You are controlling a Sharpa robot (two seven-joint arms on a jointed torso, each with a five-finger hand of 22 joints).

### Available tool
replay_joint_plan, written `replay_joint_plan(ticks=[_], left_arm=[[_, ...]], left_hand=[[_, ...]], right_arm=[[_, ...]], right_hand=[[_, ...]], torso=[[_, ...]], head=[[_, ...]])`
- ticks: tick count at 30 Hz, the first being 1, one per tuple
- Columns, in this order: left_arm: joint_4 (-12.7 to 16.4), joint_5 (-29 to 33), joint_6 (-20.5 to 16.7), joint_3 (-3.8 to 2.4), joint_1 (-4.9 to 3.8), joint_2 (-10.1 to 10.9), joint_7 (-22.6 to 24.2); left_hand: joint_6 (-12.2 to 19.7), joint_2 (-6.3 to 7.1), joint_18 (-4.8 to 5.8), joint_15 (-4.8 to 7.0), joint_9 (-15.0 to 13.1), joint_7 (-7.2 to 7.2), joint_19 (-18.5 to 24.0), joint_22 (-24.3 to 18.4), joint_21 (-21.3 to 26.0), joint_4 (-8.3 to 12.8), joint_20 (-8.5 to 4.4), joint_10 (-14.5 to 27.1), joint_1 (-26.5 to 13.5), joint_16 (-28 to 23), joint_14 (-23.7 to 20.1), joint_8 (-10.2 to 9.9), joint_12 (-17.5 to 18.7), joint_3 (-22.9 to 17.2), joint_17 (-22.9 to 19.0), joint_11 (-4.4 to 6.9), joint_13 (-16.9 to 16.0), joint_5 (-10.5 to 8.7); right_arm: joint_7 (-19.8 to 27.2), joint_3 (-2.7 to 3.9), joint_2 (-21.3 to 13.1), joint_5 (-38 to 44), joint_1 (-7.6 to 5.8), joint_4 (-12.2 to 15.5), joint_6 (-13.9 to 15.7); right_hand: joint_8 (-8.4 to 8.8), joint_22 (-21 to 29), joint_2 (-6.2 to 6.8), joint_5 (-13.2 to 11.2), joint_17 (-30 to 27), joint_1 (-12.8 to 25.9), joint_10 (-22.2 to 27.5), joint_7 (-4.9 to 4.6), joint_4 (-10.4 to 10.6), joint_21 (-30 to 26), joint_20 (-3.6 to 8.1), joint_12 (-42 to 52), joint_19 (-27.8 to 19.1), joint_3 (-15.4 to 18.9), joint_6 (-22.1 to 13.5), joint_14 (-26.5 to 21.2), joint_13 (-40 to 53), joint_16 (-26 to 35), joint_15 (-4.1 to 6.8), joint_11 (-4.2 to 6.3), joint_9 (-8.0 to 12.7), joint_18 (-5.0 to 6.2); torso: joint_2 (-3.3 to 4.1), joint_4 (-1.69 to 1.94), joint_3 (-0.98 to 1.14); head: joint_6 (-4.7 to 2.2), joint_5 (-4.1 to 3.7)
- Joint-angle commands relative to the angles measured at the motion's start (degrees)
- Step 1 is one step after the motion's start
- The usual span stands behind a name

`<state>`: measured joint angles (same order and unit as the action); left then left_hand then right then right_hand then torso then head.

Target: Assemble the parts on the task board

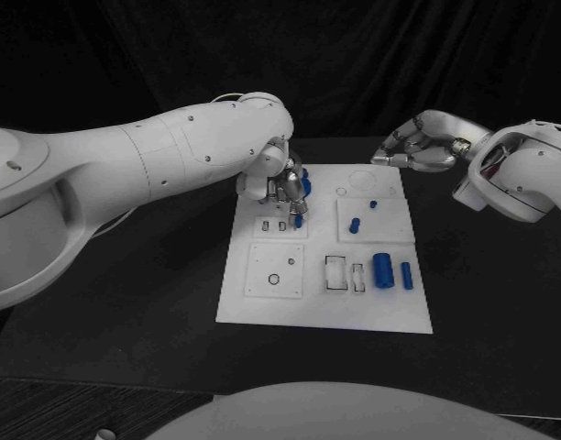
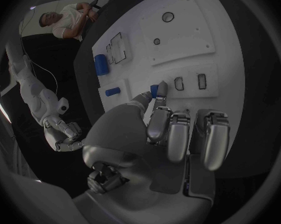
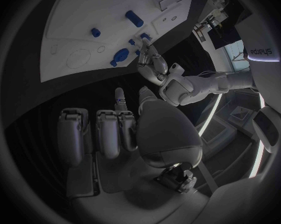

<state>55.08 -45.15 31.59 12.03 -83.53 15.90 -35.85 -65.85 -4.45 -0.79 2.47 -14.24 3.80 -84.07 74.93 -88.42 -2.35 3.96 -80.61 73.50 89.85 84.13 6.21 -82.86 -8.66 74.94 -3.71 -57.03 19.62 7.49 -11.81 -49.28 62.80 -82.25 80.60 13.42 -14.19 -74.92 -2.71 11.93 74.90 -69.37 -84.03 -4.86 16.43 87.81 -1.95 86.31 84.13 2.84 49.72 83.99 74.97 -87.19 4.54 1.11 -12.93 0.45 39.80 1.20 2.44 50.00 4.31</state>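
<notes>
Left hand (image 1: 278, 183) pinches a small blue part (image 1: 299, 220) over the task board (image 1: 327, 302) at its 11 o'clock corner, beside two small slots (image 2: 190, 82); best lowered upright and square to its seat, lightly pressed; right hand (image 1: 422, 147), fingers curled on nothing, waits off the board at 1 o'clock above the counter (image 1: 492, 312); larger blue cylinders (image 1: 384, 269) lie toward 4 o'clock.

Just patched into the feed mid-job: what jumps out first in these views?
The left hand is down on the far left part of the white task board, with a small blue part at its fingertips. The right hand hangs curled over the dark table beyond the board's far right corner, holding nothing. Two blue cylinders lie side by side near the board's right edge.
</notes>
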Motion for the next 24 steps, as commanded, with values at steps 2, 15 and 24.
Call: replay_joint_plan(ticks=[2, 15, 24], left_arm=[[0.2, 0.4, -0.7, -0.01, 0.21, 0.0, 0.1], [0.4, 0.4, -1.7, -0.01, 0.21, 0.1, 0.1], [0.4, 0.4, -1.9, -0.01, 0.21, 0.0, 0.1]], left_hand=[[-0.1, 0.74, -0.15, 0.46, -0.6, 0.01, -3.1, 11.8, 0.3, 3.0, -0.38, -9.4, 0.0, 0.1, 5.9, 0.5, -7.1, -3.5, 15.1, 3.93, -33.0, 0.39], [0.0, 1.76, -0.16, 0.73, -4.0, -0.10, -3.2, 11.8, 0.5, 6.3, -0.69, -9.4, -1.8, 0.1, 5.9, 2.4, -7.1, -8.9, 15.1, 4.12, -33.0, 3.42], [0.6, 2.07, -0.17, 0.66, -5.1, 0.08, -3.2, 11.8, 0.6, 7.6, -0.66, -9.4, -2.1, 0.1, 5.9, 2.8, -7.1, -10.9, 15.1, 4.00, -33.0, 3.67]], right_arm=[[-1.0, 0.04, 0.0, 0.0, 0.17, 0.0, -0.8], [-0.9, 0.04, -0.1, 0.0, 0.19, -0.2, -0.9], [-0.9, 0.04, -0.1, 0.0, 0.20, -0.2, -0.9]], right_hand=[[0.29, -14.0, -0.15, -0.3, 8.3, -0.7, -2.1, -0.15, 0.1, -0.6, -0.35, -0.5, 4.2, 0.4, 0.4, 4.5, 4.6, 0.4, -0.41, -0.48, 0.1, 0.36], [0.30, -13.9, -0.16, -0.4, 7.9, -0.7, -1.9, -0.17, 0.1, -0.8, -0.38, -0.6, 4.0, 0.5, 0.4, 4.4, 4.3, 0.6, -0.44, -0.51, 0.1, 0.43], [0.32, -13.9, -0.15, -0.4, 7.8, -0.8, -1.9, -0.19, 0.1, -0.9, -0.39, -0.7, 3.9, 0.5, 0.4, 4.4, 4.2, 0.7, -0.46, -0.53, 0.2, 0.46]], torso=[[-0.02, 0.03, -0.01], [0.01, -0.02, 0.03], [-0.02, -0.02, 0.03]], head=[[0.00, 0.05], [0.00, 0.17], [0.00, 0.18]])
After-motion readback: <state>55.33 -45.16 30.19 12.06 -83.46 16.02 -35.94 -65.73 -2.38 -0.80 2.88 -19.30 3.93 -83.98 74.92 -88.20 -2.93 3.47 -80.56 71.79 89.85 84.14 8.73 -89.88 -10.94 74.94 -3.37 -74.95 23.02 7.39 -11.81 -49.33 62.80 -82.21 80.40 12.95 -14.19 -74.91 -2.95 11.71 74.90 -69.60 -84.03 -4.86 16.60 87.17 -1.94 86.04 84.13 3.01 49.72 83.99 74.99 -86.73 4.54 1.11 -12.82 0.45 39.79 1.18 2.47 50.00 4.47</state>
